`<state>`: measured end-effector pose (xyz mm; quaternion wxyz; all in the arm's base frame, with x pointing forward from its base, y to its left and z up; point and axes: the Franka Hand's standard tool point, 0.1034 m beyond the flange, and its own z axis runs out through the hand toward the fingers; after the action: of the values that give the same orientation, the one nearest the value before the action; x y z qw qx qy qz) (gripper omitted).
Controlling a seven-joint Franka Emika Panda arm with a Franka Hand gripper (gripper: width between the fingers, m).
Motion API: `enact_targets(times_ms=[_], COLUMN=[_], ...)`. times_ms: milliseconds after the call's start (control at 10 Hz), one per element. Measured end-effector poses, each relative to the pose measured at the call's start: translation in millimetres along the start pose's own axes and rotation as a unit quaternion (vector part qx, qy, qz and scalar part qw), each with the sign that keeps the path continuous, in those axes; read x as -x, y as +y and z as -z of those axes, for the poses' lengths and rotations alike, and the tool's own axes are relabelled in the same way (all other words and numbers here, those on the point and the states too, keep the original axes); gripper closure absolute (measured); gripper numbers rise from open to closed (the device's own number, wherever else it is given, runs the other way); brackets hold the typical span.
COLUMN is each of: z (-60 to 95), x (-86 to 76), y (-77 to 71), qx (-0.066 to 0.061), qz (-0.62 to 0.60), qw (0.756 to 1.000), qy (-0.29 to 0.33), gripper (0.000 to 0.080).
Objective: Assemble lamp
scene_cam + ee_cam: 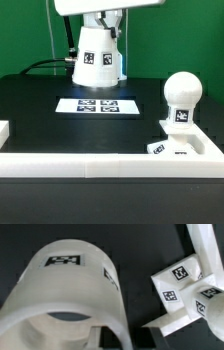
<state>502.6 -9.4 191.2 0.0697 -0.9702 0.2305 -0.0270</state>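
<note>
The white cone shade [97, 60] with square tags hangs upright in my gripper above the black table, under the arm. My gripper [100, 20] is at its top. In the wrist view the shade [65, 280] fills the left half of the picture, and my gripper [122, 341] is shut on its rim wall, one finger inside the opening and one outside. The ball bulb [183, 90] stands on the blocky tagged base [178, 128] at the exterior view's right, apart from the shade. The base [185, 288] also shows in the wrist view.
The marker board [98, 104] lies flat below the shade in the exterior view. A raised white wall [90, 160] runs along the table's front edge and round the right corner beside the base. A black cable trails at the back left.
</note>
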Motion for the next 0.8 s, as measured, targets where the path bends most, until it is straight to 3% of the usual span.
enact_targets(times_ms=[100,400,800], z=[1.3,10.4,27.0], x=[1.8,-9.3,-20.8], y=[-11.3,-73.9,-127.0], qx=[-0.013,-0.024,-0.025], qz=[-0.009,-0.047,-0.054], qw=[1.0,0.999,0.998], qy=[-0.005,0.002,-0.009], gripper=[0.0755,0.0755,0.0755])
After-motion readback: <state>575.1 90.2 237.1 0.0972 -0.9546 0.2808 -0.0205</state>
